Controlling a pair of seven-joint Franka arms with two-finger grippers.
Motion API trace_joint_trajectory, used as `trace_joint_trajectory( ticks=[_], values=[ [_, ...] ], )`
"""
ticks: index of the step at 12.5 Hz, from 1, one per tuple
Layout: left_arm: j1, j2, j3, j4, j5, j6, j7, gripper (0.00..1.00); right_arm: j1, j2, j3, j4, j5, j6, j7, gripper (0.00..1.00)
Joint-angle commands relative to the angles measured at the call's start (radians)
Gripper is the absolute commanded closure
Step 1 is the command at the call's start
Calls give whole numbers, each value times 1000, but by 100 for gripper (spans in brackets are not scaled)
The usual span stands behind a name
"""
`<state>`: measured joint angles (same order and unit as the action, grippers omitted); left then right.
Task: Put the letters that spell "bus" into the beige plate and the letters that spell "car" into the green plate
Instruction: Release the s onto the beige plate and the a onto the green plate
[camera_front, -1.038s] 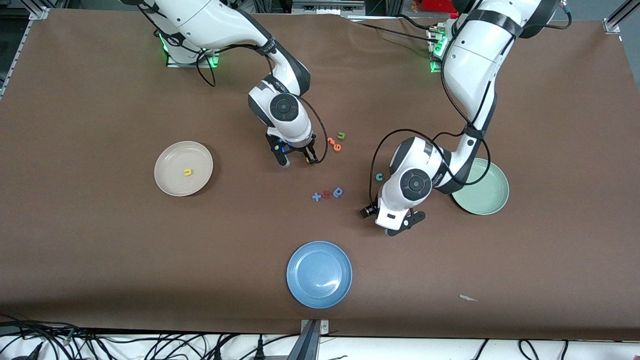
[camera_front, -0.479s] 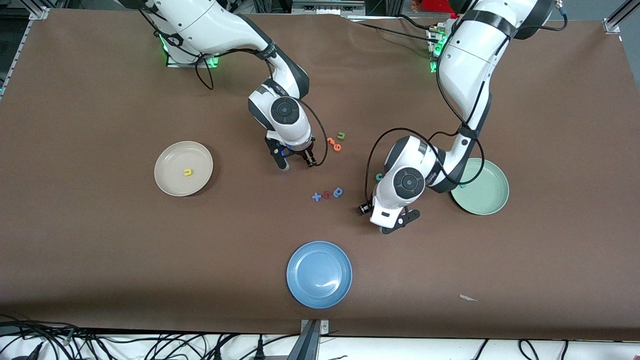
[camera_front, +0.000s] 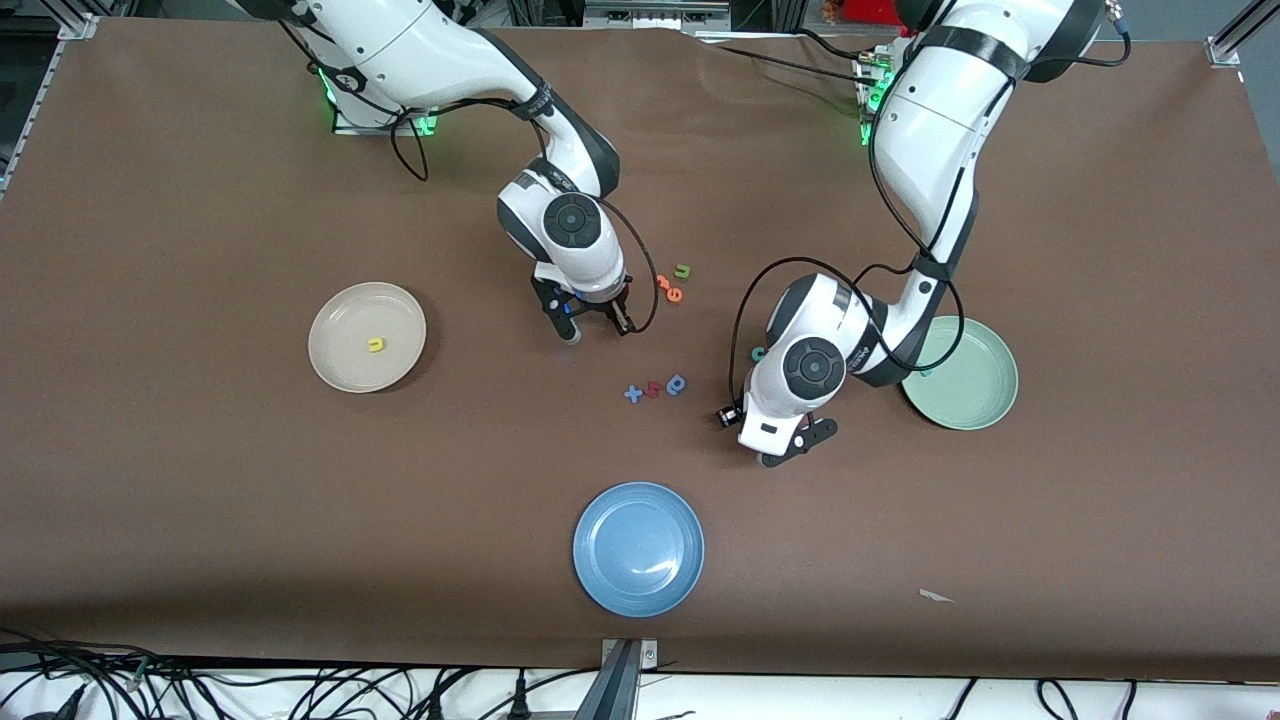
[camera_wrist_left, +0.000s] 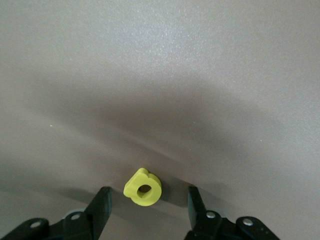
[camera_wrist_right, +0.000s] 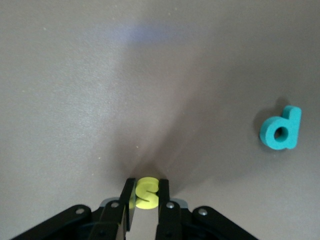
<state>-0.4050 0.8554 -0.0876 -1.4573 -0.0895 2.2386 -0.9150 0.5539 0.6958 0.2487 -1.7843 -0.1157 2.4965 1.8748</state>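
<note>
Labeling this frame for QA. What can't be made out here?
- Front view: yellow a and yellow s hidden under the left gripper and right gripper.
- Front view: teal c half covered by the left arm.
- Front view: small teal piece on green plate, by the arm, too small to read.

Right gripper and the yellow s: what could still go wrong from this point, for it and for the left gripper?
1. The right gripper is shut on the yellow s, which looks pinched right at the fingertips; it might slip out on the lift.
2. The yellow a sits between the left gripper's open fingers near the middle; closing may nudge it away.
3. The teal d lies on the table beside the s, so a sideways move could knock it.
</note>
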Motion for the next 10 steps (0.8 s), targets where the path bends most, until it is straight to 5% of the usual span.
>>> trace_joint_trajectory(
  ticks=[1,6,10],
  values=[
    [-5,7,5,9,24,-13,-4,47,-5,-41,-8,23,-18,-109,-96,84],
    [-2,4,5,-3,24,-17,-13,74,-51,-198,-57,-1,2,-410,-467,84],
    [2,2,6,-3,24,-19,-13,78,-205,-350,-95,-133,36,-522,-958,85]
  ],
)
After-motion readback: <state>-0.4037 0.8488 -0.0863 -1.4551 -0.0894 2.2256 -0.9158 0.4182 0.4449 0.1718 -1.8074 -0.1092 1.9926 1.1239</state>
